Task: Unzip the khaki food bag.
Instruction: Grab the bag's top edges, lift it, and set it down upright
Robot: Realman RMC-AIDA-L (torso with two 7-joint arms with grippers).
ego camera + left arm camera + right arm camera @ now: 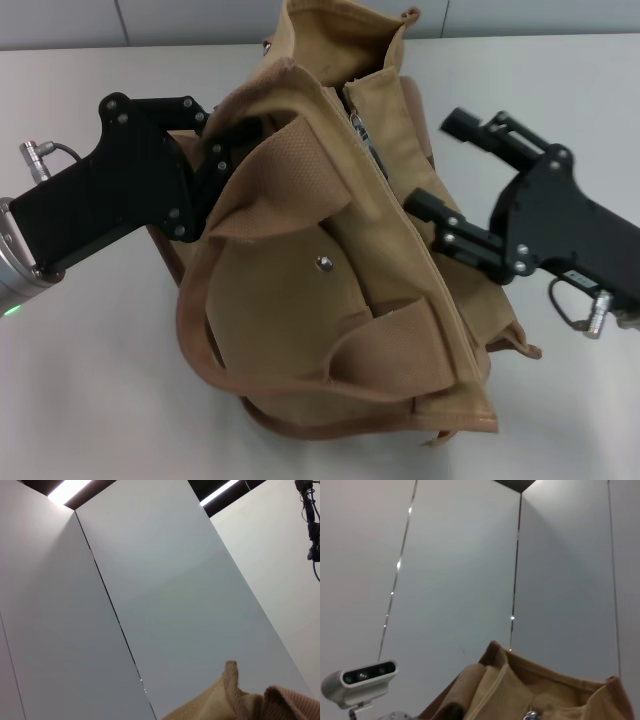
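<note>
Near edge first, head view: the khaki food bag [350,300] lies across the centre of the frame on the white table [80,400], brown bottom trim at the lower edge, its mouth toward the top centre. Wide webbing handle [260,210] loops over the front pocket, snap button [323,263] mid-frame. The silver zipper [365,135] runs from upper centre down the seam; the top stretch looks already parted and the mouth gapes at the far end. The puller is visible at the zipper's upper end.

Left gripper [228,150], middle left of frame, is at the bag's upper left edge, fingers buried in the fabric and handle fold. It appears to be pinching the canvas there, the fingers nearly closed. The left wrist view shows only a corner of tan fabric at the lower right of the frame and wall panels.

Right gripper [450,175], middle right, has two black fingers well spread: the lower one [440,222] rests against the bag's right flank near the seam, the upper one [475,128] is clear of the cloth. It is released, holding nothing. The right wrist view shows the bag's open mouth at the lower frame and a camera on a stand [360,682] at lower left.

Judgement: the step is getting hold of the puller while the left side anchors the bag. To do it well, keep the left hold taut so the zipper line stays straight, bring the right fingers onto the puller rather than the cloth, and pull along the seam, not across. Slack canvas will likely jam the slider.
</note>
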